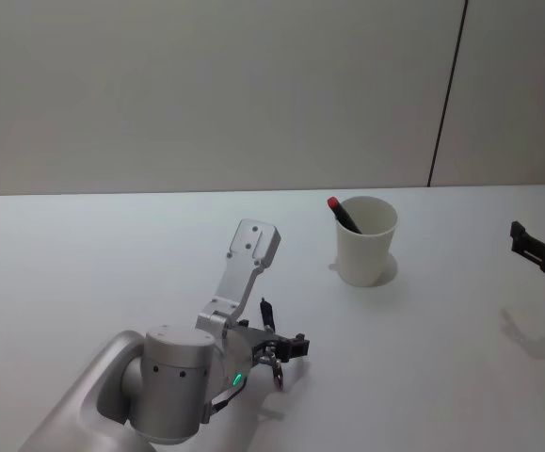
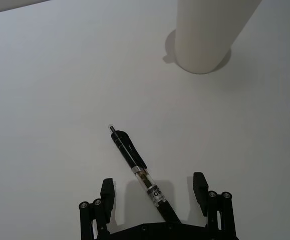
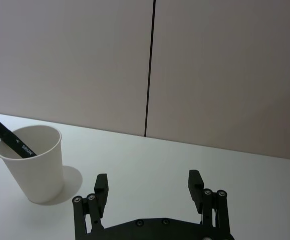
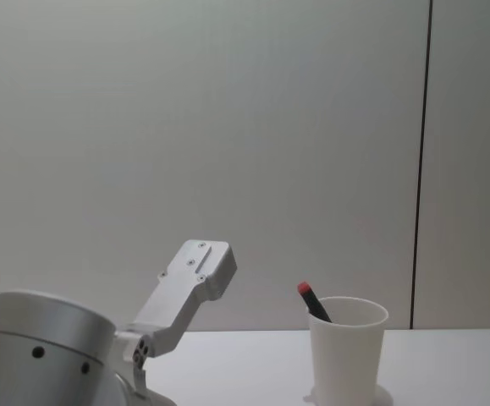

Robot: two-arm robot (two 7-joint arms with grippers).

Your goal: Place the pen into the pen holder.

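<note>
Jaws all spread, left pair astride a clip pen [image 2: 142, 172]; another pen [image 1: 344, 217] leans in the pen holder [image 1: 366, 252], red tip up.

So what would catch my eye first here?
The white cup stands on the table right of centre, with a red-tipped black pen leaning out of it. Nearer, the left gripper sits low over the table, fingers open either side of a second black pen lying flat. The right gripper hangs open at the right edge.
</note>
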